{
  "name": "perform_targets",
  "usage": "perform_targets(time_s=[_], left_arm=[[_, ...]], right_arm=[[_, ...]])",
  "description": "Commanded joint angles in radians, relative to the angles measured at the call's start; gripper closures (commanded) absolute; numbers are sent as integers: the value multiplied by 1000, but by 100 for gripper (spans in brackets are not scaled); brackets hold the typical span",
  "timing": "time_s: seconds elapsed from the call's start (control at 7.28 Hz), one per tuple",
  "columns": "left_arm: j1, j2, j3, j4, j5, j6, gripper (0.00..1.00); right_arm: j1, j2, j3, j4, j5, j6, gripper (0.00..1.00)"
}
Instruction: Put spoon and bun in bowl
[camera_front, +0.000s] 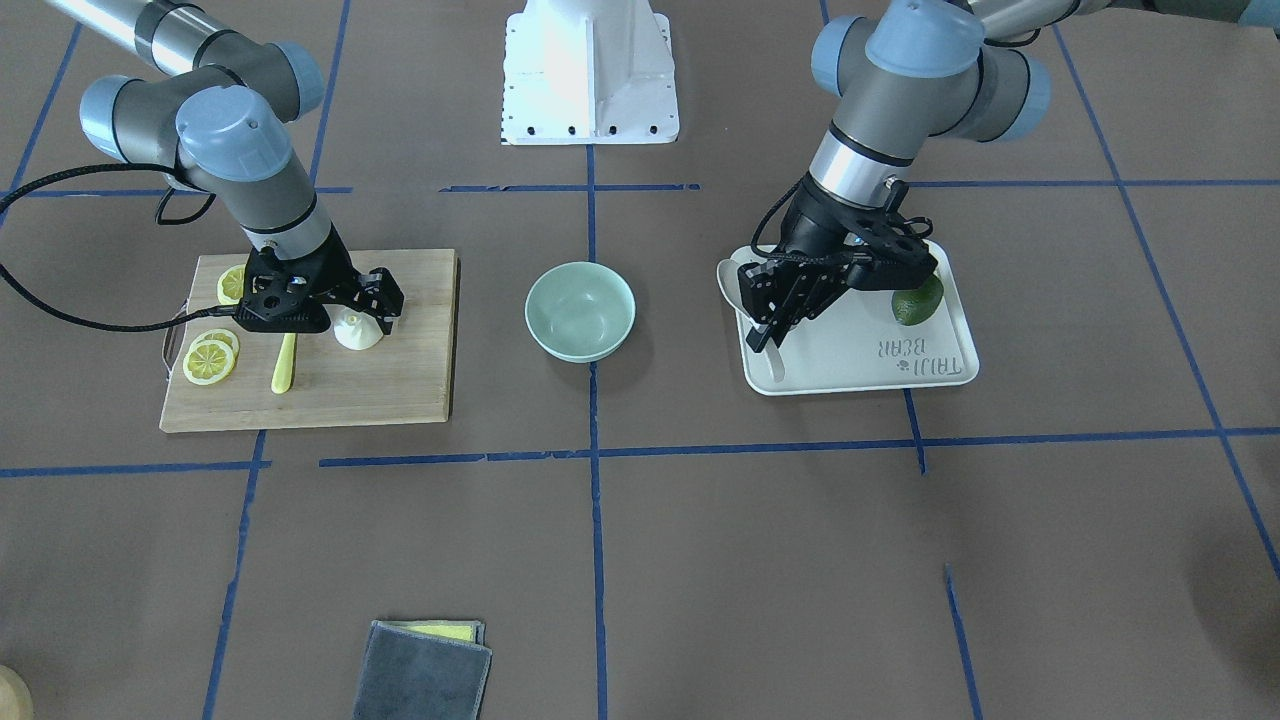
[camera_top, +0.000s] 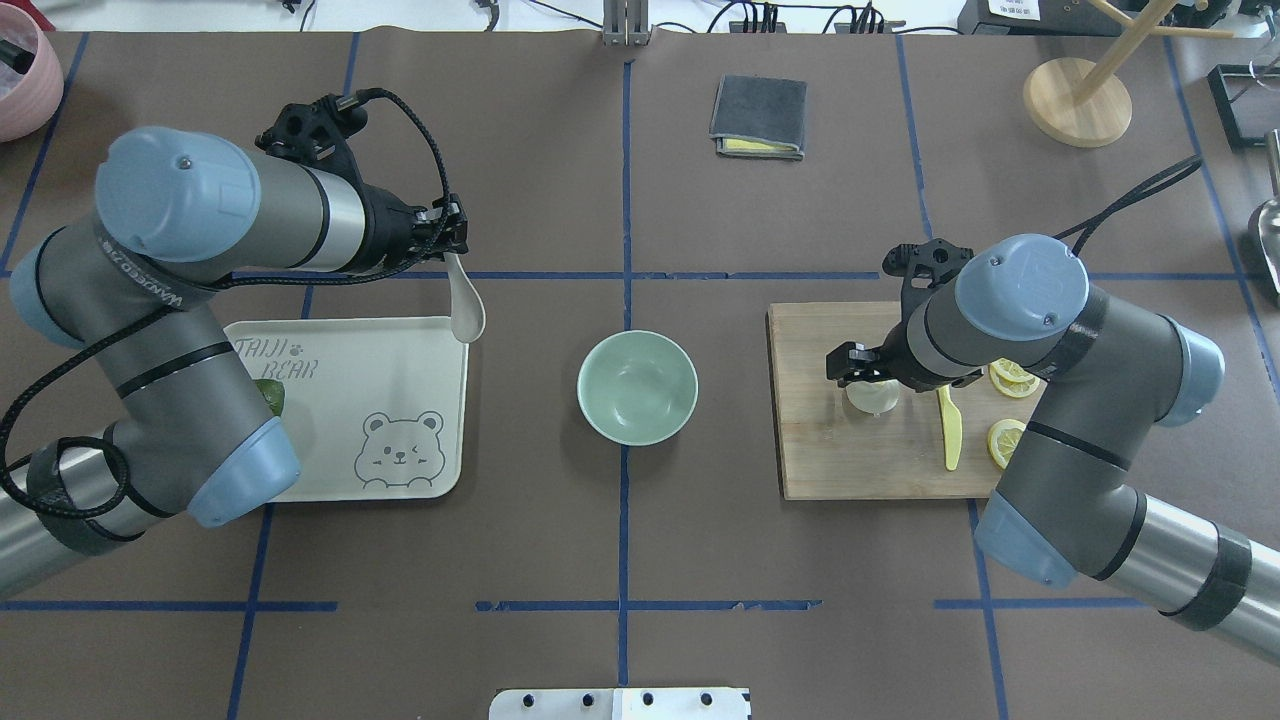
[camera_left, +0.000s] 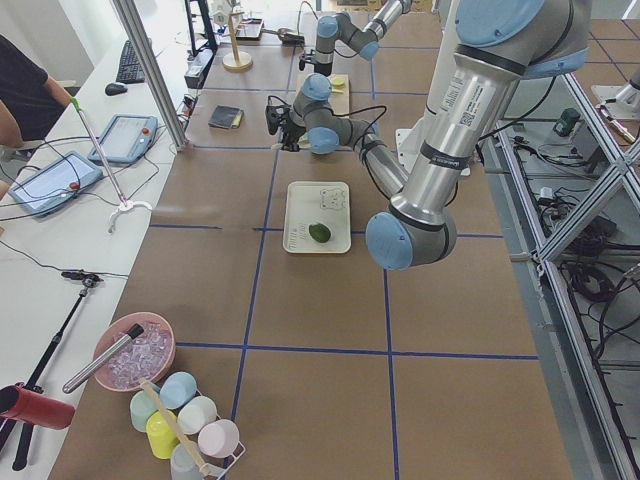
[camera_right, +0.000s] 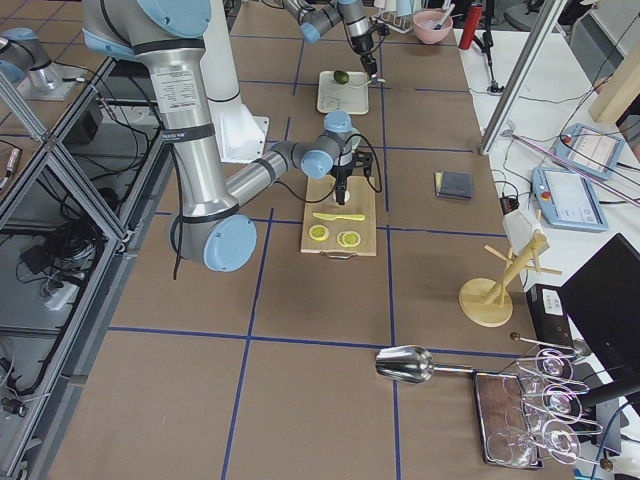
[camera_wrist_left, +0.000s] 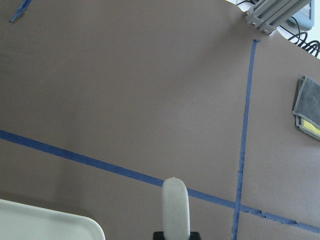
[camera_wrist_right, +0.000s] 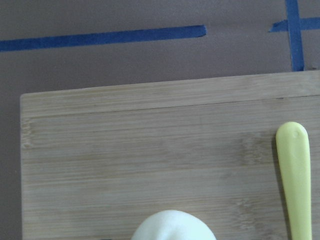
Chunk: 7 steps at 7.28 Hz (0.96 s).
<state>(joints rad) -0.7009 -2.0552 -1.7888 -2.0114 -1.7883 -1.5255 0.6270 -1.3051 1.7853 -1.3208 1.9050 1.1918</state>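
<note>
The left gripper (camera_top: 450, 245) has its fingers clamped on the short thick handle of the spoon (camera_top: 466, 310). The off-white oval scoop hangs toward the far corner of the tray (camera_top: 400, 380) on the bowl's side, and in the left wrist view the rounded handle end pokes out past the fingers. The right gripper (camera_front: 378, 303) sits low over the bun (camera_front: 357, 332), with its fingers at the bun's top. They are wide apart, and I cannot tell whether they press on it. The bun is a smooth white dome resting on the wooden cutting board (camera_top: 830, 450), whose straight bamboo grain shows in the right wrist view. Beside the bun on the board lie a glossy yellow plastic knife (camera_top: 948, 430) and round lemon slices (camera_top: 1012, 375). The bowl (camera_top: 637, 390) is round, pale mint green and smooth-sided. It stands on the brown table cover between the board and the tray, apart from both, and only its bare inside shows. The tray is a white rounded rectangle printed with a bear face, and it holds a green avocado (camera_front: 918, 300). A folded grey cloth (camera_top: 758, 117) lies well apart from them, further down the table.
</note>
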Motion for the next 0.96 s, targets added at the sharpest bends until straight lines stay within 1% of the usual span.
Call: perform_targets(time_s=[0.0,0.14,0.27,0.41,0.55,0.69,0.82], left_arm=[[4,-77,71,-7,1,-57,100],[6,-83,72,-7,3,-64,100],[9,-95,80,-10,6,-106,100],[24,-146,135,-12,7,-167,100],[55,-180,176,-36,42,-207,100],[92,-183,207,-99,99,-264,100],[116,-184,224,-130,125,-284,100]], right_arm=[[-1,3,2,0,6,2,34],[-1,3,2,0,9,0,67],[-1,3,3,0,11,-1,95],[-1,3,3,0,11,-3,100],[0,3,8,0,14,-3,100],[0,4,9,0,17,-3,100],[2,4,10,0,19,-7,100]])
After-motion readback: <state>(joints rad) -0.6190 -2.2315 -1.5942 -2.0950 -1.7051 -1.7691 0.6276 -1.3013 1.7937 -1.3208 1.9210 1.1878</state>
